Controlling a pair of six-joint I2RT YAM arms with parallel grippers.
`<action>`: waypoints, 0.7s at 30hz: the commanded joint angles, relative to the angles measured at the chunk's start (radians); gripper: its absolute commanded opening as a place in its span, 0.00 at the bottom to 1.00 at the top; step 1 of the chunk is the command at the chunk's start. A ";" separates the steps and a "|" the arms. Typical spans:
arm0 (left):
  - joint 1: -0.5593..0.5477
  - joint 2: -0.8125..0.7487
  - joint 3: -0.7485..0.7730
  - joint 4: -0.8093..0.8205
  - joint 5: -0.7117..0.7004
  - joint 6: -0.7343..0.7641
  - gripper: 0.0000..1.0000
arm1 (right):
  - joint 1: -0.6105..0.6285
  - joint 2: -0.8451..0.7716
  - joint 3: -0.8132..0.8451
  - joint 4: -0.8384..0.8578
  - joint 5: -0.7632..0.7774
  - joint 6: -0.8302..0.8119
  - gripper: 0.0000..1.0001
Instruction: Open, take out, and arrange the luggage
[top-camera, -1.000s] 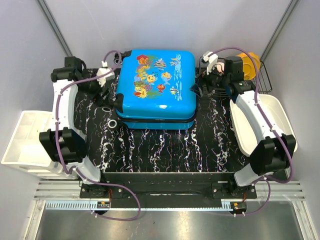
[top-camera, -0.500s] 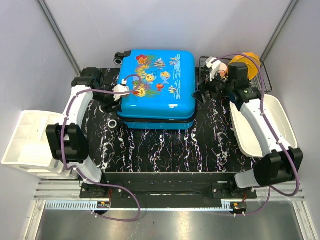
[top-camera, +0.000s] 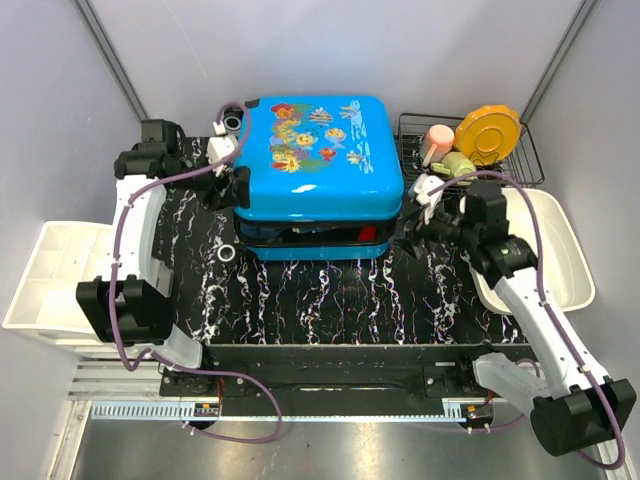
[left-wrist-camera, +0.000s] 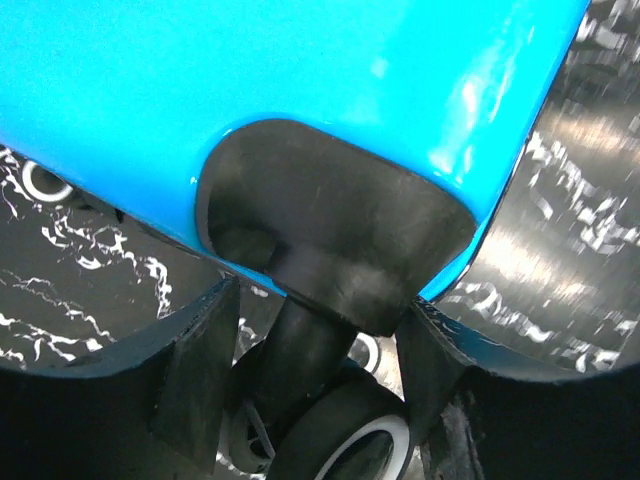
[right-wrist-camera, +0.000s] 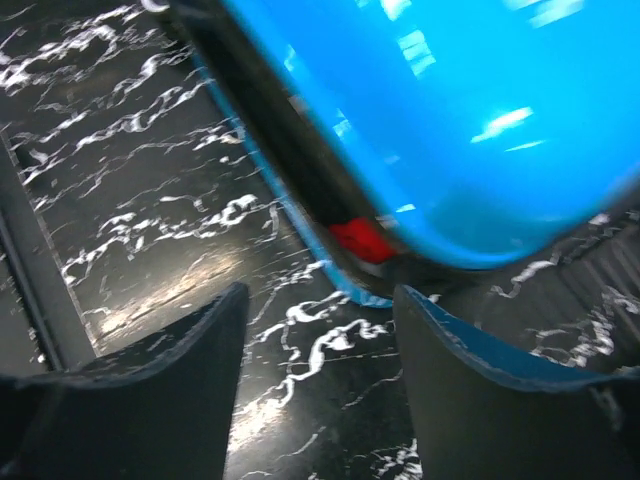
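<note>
Lifted since the earlier frame - the luggage (top-camera: 318, 150) lid, upper middle of the frame, now gapes along its front, red showing inside. Left gripper (top-camera: 238, 186) straddles a wheel (left-wrist-camera: 340, 440) stem, and I cannot tell whether it pinches; right gripper (top-camera: 410, 238) is spread and empty - opening looks begun.

Inside of the luggage (top-camera: 320, 160) hidden save an unidentifiable red sliver (right-wrist-camera: 362, 240); wheel (left-wrist-camera: 340, 440) cut off by left wrist view's lower edge; unclear whether left end effector (left-wrist-camera: 315, 335) pinches its stem; right wrist view blurred.

front mat (top-camera: 330, 300): free | rear-right: rack (top-camera: 512, 172) beside luggage (top-camera: 320, 160)
</note>
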 joint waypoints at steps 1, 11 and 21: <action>0.055 -0.082 0.165 0.268 0.067 -0.433 0.00 | 0.125 -0.040 -0.099 0.165 0.051 -0.027 0.66; 0.058 -0.040 0.231 0.466 0.037 -0.708 0.00 | 0.363 0.254 -0.090 0.696 0.379 -0.097 0.69; 0.106 -0.068 0.180 0.548 -0.038 -0.942 0.90 | 0.420 0.550 0.103 1.152 0.688 -0.278 0.88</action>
